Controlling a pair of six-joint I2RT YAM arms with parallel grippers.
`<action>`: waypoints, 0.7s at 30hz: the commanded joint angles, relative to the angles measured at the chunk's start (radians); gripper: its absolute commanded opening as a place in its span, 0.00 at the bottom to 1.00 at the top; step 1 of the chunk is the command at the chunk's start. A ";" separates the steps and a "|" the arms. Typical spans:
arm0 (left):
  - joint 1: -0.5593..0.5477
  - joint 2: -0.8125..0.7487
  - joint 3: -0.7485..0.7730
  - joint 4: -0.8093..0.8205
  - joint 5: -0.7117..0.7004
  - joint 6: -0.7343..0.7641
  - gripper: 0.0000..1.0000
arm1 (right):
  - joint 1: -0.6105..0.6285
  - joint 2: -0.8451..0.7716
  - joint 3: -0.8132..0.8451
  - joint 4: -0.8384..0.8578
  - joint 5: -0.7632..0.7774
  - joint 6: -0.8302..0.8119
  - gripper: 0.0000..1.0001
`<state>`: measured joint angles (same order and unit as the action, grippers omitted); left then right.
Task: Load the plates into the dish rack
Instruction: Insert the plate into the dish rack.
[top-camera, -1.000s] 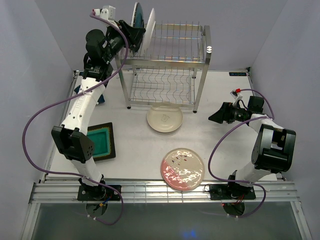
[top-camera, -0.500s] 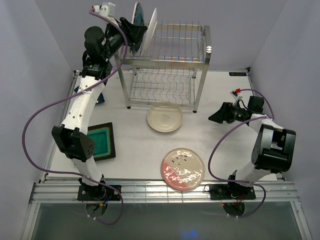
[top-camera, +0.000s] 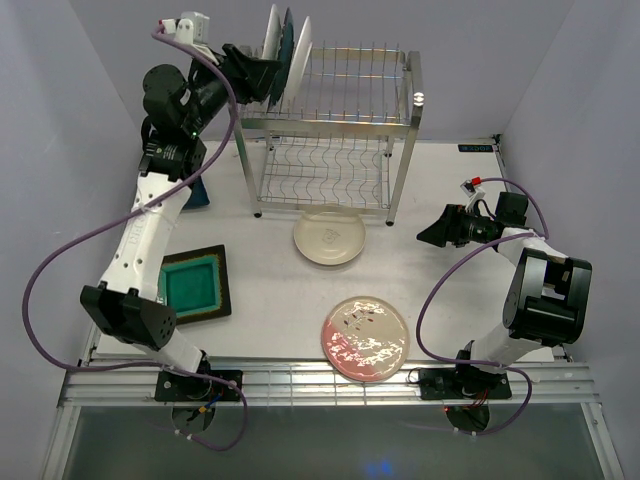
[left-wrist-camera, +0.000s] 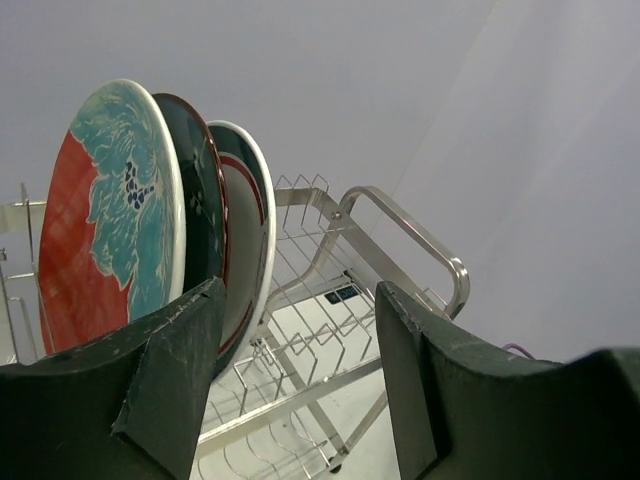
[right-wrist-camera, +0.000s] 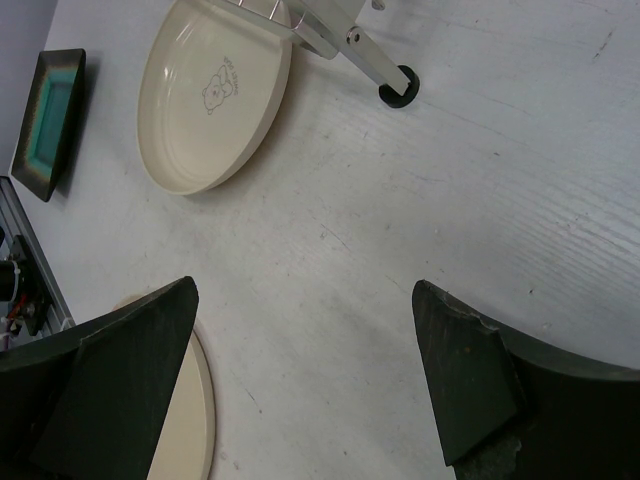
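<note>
Three plates stand on edge at the left end of the dish rack's (top-camera: 400, 120) top tier: red-teal patterned (left-wrist-camera: 105, 220), dark teal (left-wrist-camera: 200, 200), and white with a green-red rim (left-wrist-camera: 250, 230). My left gripper (top-camera: 266, 78) hangs just left of them, open, with nothing between its fingers (left-wrist-camera: 180, 370). On the table lie a cream round plate (top-camera: 329, 237), a pink speckled plate (top-camera: 365, 337) and a square green dark-rimmed plate (top-camera: 195, 283). My right gripper (top-camera: 424, 232) is open and low over bare table, right of the cream plate (right-wrist-camera: 215, 95).
The rack's lower tier (top-camera: 325, 175) holds nothing. A dark blue object (top-camera: 198, 192) shows partly behind my left arm. One rack foot (right-wrist-camera: 398, 92) stands near my right gripper. White walls close in the table on the left, right and back.
My left gripper has opened and drawn back to the left, letting go of the red-teal plate, which stays standing in the rack. The right arm has not moved.
</note>
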<state>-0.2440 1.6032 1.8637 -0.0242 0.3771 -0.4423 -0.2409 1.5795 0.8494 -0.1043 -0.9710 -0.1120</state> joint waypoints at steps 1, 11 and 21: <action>0.006 -0.127 -0.078 -0.002 -0.023 0.016 0.72 | 0.000 0.005 0.039 0.008 -0.009 -0.005 0.93; 0.006 -0.497 -0.536 0.073 -0.191 -0.082 0.78 | 0.002 -0.003 0.034 0.006 -0.014 -0.006 0.93; 0.006 -0.844 -0.994 0.058 -0.213 -0.157 0.80 | 0.002 -0.036 0.017 0.017 -0.011 -0.012 0.93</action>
<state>-0.2432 0.7914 0.9180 0.0559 0.1825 -0.5770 -0.2409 1.5688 0.8494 -0.1028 -0.9707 -0.1123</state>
